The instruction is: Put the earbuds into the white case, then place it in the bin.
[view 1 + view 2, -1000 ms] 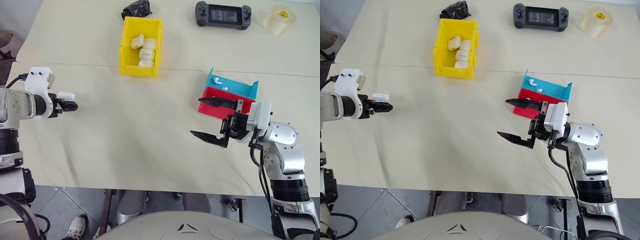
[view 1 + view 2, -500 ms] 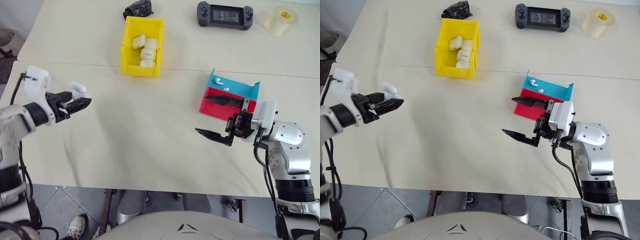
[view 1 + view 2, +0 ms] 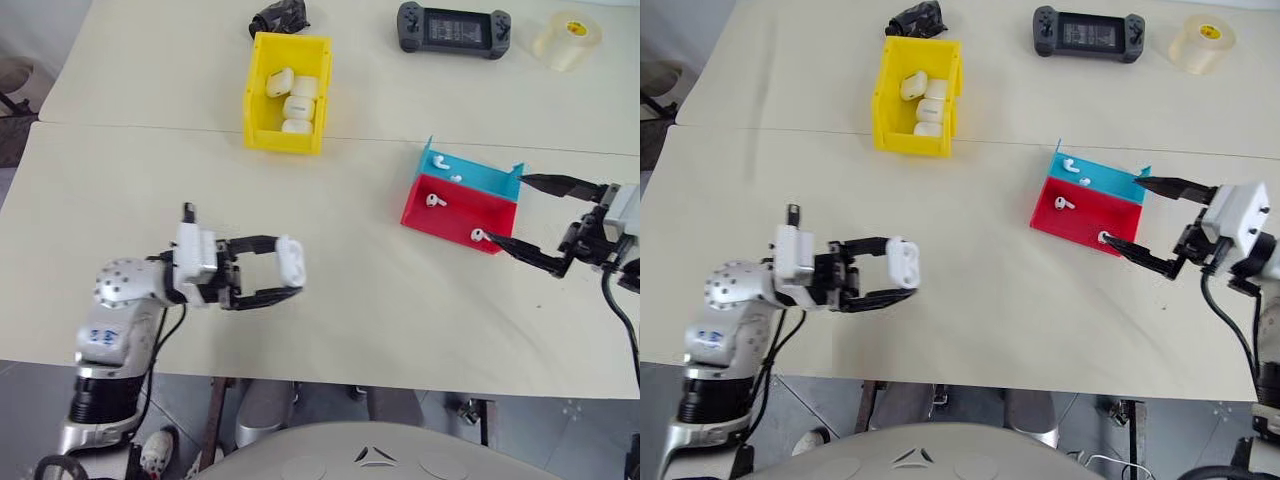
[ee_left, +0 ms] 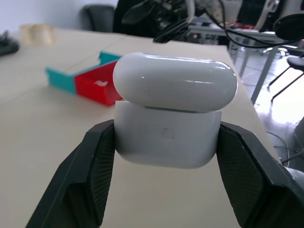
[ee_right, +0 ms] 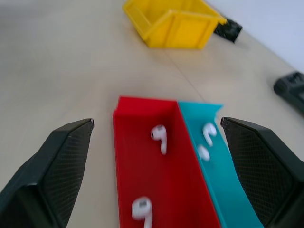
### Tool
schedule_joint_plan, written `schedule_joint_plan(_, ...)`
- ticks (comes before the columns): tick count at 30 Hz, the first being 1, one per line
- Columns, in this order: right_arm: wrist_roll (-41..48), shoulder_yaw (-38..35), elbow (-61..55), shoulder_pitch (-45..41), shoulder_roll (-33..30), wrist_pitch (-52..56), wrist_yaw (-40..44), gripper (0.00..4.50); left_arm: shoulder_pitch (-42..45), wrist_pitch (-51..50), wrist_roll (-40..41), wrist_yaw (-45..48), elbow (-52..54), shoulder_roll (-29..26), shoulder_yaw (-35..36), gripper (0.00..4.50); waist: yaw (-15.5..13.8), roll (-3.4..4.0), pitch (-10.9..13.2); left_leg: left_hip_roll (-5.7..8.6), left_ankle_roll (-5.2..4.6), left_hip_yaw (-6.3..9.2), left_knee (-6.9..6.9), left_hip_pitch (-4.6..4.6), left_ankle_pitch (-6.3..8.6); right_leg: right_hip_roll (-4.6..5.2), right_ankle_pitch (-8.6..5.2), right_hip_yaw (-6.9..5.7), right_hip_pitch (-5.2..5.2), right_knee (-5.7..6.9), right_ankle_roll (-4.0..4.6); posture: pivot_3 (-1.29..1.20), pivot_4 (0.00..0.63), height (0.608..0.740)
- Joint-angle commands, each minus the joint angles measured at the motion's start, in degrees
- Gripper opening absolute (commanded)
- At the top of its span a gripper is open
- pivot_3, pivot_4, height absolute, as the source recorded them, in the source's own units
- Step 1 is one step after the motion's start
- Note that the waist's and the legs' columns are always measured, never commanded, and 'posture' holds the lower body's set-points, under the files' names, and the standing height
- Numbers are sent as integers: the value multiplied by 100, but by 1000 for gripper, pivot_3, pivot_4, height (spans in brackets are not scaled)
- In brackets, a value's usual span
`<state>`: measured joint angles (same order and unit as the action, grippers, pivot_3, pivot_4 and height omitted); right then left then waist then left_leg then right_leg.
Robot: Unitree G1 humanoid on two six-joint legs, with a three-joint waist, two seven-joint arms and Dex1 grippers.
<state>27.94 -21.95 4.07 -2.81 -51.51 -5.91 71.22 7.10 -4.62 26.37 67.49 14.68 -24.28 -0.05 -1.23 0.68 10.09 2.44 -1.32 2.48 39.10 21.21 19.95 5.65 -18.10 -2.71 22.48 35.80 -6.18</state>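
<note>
My left gripper (image 3: 292, 266) is shut on a white case (image 3: 291, 258) above the near-left part of the table, pointing toward the trays. In the left wrist view the case (image 4: 173, 109) sits between both fingers (image 4: 90, 175), its lid open. Two earbuds (image 3: 433, 200) lie in the red tray (image 3: 455, 215) and two more earbuds (image 3: 436, 159) in the blue tray (image 3: 480, 180) behind it. My right gripper (image 3: 508, 210) stands open at the trays' right end, holding nothing. The yellow bin (image 3: 283, 140) at the back holds several white cases.
A black game controller (image 3: 455, 28), a roll of clear tape (image 3: 567, 38) and a small black object (image 3: 277, 17) lie along the far edge. A seam crosses the table just in front of the bin.
My left gripper has swung in from the far left toward the middle with the case and now points right. My right gripper has drawn back to the right, uncovering the red tray.
</note>
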Motion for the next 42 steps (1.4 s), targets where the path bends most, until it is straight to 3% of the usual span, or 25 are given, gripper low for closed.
schedule_joint_plan(1,-72,-641,-66,314,-431,115,27,4500,364,684,-176,-46,-316,633,-607,2907,-30,-1,0,0,-1,-5,5,0,-1,-1,1,1,-1,0,-1,0,150,740)
schedule_joint_plan(7,-270,-1171,-312,1144,-817,339,188,4500,1134,1482,-597,-485,-1309,1637,-1060,2907,-16,-3,1,-2,-7,-12,8,-3,-5,-9,2,5,-4,-12,-5,0,150,740)
schedule_joint_plan(13,-483,-1194,-790,1420,-1148,1188,-54,4500,1330,1868,-690,-309,-1581,1801,-1417,2907,2,-2,0,-16,-7,-46,3,-11,-6,-17,3,5,0,-3,-6,0,150,740)
schedule_joint_plan(17,-340,-857,-1611,1150,-1489,2624,-474,4500,1580,1805,-477,-228,-1606,1850,-1414,2907,-13,-1,0,-18,-4,-44,9,-12,-7,-16,3,18,1,-16,-6,0,150,740)
schedule_joint_plan(21,43,231,-2506,-27,-1987,4447,-1026,4500,1625,1680,140,340,-1266,1702,-1408,2907,7,4,-2,-18,-4,-43,11,-11,-7,-15,3,21,6,-16,-6,0,150,740)
schedule_joint_plan(26,-24,1422,-2834,-994,-2380,5556,-1149,4500,1525,1227,403,487,-1008,1421,-1411,2907,-47,6,-1,-19,3,-8,6,2,-7,-13,1,1,8,-24,-2,0,150,740)
schedule_joint_plan(32,-1299,3323,-2271,-2448,-2094,5494,-1239,4500,1285,1084,411,347,-707,1280,-1368,2907,-22,4,0,6,-6,-2,9,14,-3,10,2,-2,12,-28,-4,0,150,740)
schedule_joint_plan(42,-2238,4177,-1495,-3145,-1642,5198,-1021,4500,1049,1019,365,186,-471,1290,-1403,2907,-12,5,0,0,-4,-2,8,13,-4,2,2,-7,15,-22,-4,0,150,740)
